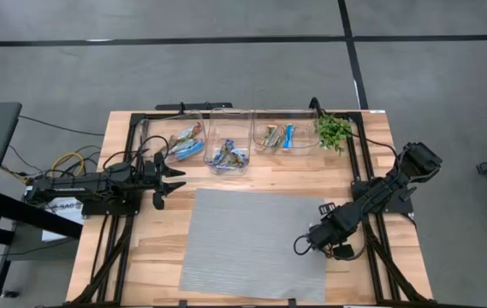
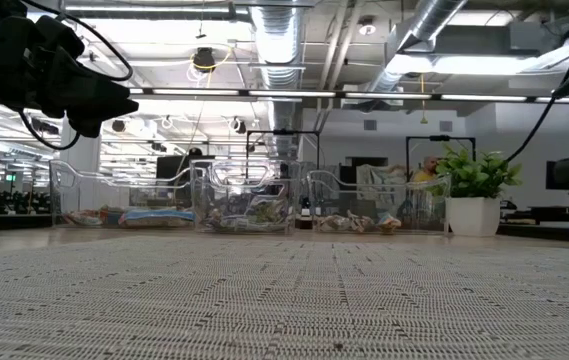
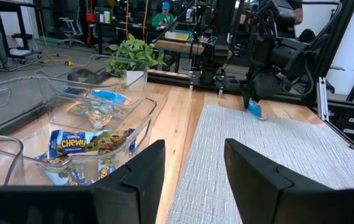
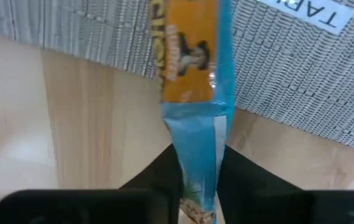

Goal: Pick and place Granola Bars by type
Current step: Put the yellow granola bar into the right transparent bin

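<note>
Your right gripper (image 4: 196,186) is closing on one blue & orange granola bar (image 4: 192,74), taking it by its end low over the right edge of the grey mat (image 1: 252,244), near the front of the wood table (image 1: 153,257). Your left gripper (image 3: 192,171) has its fingers partly open w/ nothing in them, just in front of the left clear bin (image 1: 179,141). The other bars (image 1: 226,156) lie in the 3 bins at the back, next to the small plant (image 1: 333,130).
</note>
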Available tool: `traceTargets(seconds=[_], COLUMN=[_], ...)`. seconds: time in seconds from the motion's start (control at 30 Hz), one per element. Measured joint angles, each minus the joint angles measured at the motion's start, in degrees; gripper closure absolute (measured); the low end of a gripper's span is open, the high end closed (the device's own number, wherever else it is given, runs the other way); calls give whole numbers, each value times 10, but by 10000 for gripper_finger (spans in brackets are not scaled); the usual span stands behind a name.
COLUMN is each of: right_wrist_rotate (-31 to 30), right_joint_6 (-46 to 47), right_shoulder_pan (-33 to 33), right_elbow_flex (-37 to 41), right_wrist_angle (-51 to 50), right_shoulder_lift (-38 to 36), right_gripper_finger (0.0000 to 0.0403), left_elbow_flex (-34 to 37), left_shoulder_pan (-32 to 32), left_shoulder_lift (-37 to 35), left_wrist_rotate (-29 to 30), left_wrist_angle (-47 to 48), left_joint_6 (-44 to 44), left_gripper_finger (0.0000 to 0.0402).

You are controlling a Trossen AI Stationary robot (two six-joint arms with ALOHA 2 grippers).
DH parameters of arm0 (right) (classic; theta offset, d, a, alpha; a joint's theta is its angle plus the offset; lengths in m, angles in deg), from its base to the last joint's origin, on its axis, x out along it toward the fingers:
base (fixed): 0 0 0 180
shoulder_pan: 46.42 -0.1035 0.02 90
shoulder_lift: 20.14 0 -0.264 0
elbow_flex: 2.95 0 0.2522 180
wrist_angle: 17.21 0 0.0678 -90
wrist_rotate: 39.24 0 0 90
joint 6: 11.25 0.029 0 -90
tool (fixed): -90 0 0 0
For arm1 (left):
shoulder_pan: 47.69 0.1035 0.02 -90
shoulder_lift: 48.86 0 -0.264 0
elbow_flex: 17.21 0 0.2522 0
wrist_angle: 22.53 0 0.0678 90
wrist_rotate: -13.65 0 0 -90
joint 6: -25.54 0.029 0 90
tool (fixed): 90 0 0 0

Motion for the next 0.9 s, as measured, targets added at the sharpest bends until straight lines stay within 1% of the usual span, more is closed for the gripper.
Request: traceTargets(seconds=[0.13,0.23,0.43,0.53,0.7,0.9], right_wrist_rotate=[1,4,9,11,10,9], right_joint_6=[19,34,39,39,36,5], right_shoulder_pan=[0,1,15,31,83,172], right_elbow_flex=[0,-2,-24,-40,-73,-120], right_wrist_angle=[7,8,10,35,106,202], right_shoulder_lift=[-2,-18,-81,-112,-141,-137], right_gripper_finger=[359,371,370,366,370,372], left_elbow_flex=[0,0,0,0,0,0], left_shoulder_pan=[0,0,0,0,0,0], left_shoulder_lift=[0,0,0,0,0,0], left_wrist_rotate=[0,0,0,0,0,0], left_wrist_angle=[0,0,0,0,0,0], left_joint_6=[0,0,0,0,0,0], left_gripper_finger=[244,244,244,244,244,244])
